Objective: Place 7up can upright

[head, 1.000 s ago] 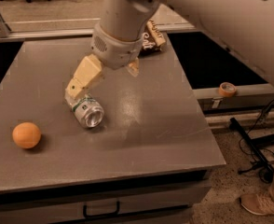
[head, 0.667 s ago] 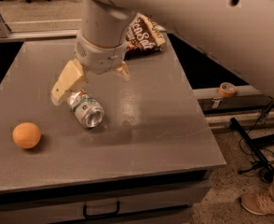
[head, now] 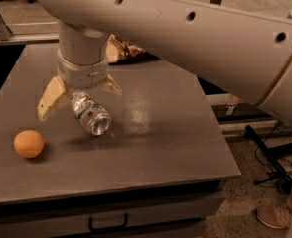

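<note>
Over the far half of the grey table [head: 176,133] the robot's big pale arm [head: 195,38] fills most of what I can see, so a good deal sits behind it. The brown snack bag [head: 122,49] at the far edge shows only as a crumpled corner poking out past the wrist. The far end of the 7up can [head: 91,115] is tucked under the wrist too, so I can't tell whether that end touches the palm. The upper arm runs off the top and right of the view. Down on the floor at the right, a shoe [head: 275,216] is cut off at the corner.

The gripper [head: 80,103] points downward at the tabletop with its two tan fingers [head: 50,102] spread wide, one on each side of the can's upper end. Neither visibly presses the metal.

The can lies on its side on the table, between those fingers. Its long axis runs diagonally from back left under the wrist to front right toward me. The round end I can see faces forward and right, tipped a little downward. I can't make out whether that is the pull-tab top or the base. The green-and-white label faces up.

The orange ball [head: 29,143] rests well apart to the left, near the front edge.
</note>
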Controlling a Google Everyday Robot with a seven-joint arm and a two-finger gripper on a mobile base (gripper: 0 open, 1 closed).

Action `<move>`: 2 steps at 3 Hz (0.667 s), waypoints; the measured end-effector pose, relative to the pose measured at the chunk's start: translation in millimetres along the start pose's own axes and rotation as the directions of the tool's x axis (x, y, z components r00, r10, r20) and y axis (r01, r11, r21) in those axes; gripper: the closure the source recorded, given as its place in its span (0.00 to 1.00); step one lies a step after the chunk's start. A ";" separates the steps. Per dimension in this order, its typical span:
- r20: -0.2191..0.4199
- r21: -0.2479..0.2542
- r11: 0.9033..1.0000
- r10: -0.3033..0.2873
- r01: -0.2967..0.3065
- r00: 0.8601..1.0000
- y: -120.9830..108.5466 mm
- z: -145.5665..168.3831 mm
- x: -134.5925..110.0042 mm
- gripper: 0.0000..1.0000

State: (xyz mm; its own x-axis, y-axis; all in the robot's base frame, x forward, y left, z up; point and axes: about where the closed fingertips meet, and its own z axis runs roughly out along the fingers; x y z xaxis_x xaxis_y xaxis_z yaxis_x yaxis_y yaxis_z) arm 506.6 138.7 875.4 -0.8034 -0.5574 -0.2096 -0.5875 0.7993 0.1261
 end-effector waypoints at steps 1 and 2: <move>-0.019 0.068 0.997 -0.035 0.036 0.999 9.9 15.9 -5.1 0.17; -0.017 0.132 0.989 -0.070 0.072 0.997 11.0 24.7 -13.1 0.40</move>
State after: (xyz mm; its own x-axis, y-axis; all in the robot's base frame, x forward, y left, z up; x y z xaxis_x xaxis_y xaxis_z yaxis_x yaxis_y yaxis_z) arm 513.0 160.4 855.5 -0.7617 -0.6160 -0.2011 -0.6257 0.7798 -0.0188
